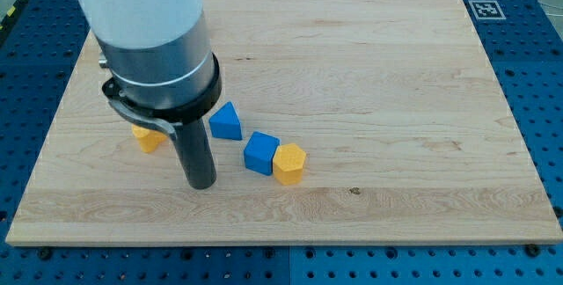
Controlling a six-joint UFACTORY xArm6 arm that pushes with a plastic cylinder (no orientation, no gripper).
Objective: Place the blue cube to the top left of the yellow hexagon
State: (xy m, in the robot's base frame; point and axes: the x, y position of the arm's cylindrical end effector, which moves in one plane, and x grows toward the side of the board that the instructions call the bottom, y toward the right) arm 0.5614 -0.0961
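Note:
The blue cube [261, 153] lies on the wooden board [369, 74] in the lower middle of the view. It touches the yellow hexagon [289, 163] on that block's left side. A blue triangular block [226, 121] lies just up and left of the cube. My tip [201, 183] is at the end of the dark rod, to the left of the blue cube and apart from it, below and left of the blue triangular block.
A yellow block [148, 137] lies left of the rod, partly hidden under the arm's body, shape unclear. A black and white marker tag [486, 8] sits at the board's top right corner. The board rests on a blue perforated table [537, 100].

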